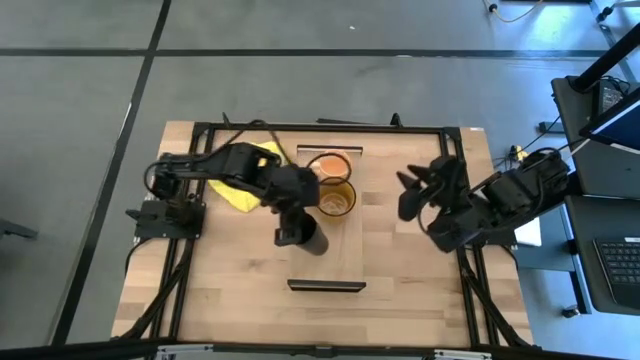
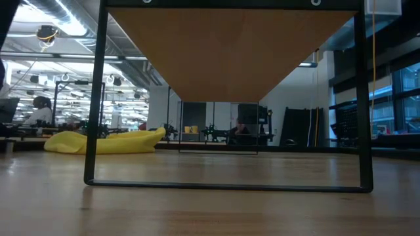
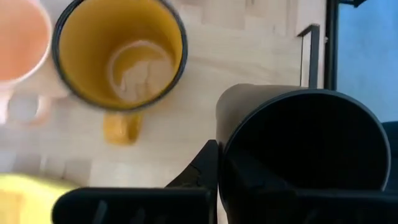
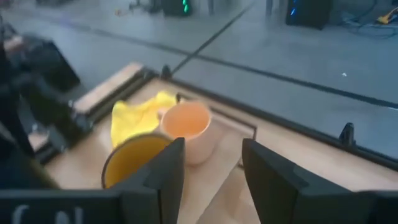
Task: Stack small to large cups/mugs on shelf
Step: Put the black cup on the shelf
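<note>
Yellow cloth (image 1: 245,190) is seen left of the shelf (image 1: 345,250). Next, the black cup (image 1: 310,238) is gripped by the left gripper (image 1: 292,222) beside the amber mug (image 1: 337,200), whose handle is shown only by the left wrist view. Farther right, the right gripper (image 1: 412,195) is held part open.

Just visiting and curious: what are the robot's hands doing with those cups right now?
Left hand shut on black cup, over shelf. Right hand open, waiting at table's right. Amber mug, peach mug on shelf. Nothing blocking.

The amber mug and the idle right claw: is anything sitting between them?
No. In the high view only bare shelf board and tabletop separate the amber mug from the right gripper.
</note>
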